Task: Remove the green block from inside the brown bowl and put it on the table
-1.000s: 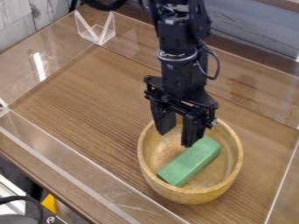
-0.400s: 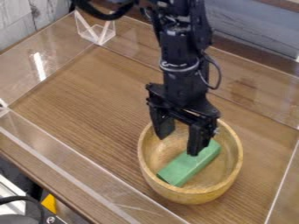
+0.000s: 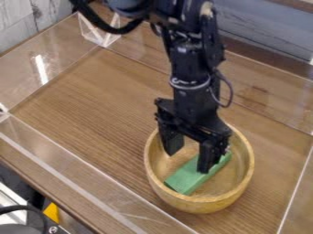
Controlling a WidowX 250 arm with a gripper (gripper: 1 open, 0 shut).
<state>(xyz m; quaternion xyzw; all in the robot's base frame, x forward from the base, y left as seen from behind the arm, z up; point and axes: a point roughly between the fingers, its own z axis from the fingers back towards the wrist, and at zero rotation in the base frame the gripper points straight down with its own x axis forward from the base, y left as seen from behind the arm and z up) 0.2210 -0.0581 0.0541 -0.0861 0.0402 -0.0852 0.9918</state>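
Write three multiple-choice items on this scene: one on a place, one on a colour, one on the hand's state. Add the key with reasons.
1. Where is the block?
A) On the bare table
B) Inside the bowl
C) Under the bowl

2. What colour is the block?
A) Green
B) Red
C) Blue

3. How does the hand stand?
A) Shut, below the table edge
B) Shut on the bowl's rim
C) Open, over the bowl

Key:
1 B: the block lies within the rim of the bowl.
2 A: its visible top is plain green.
3 C: the fingers of the hand are spread apart above the bowl.
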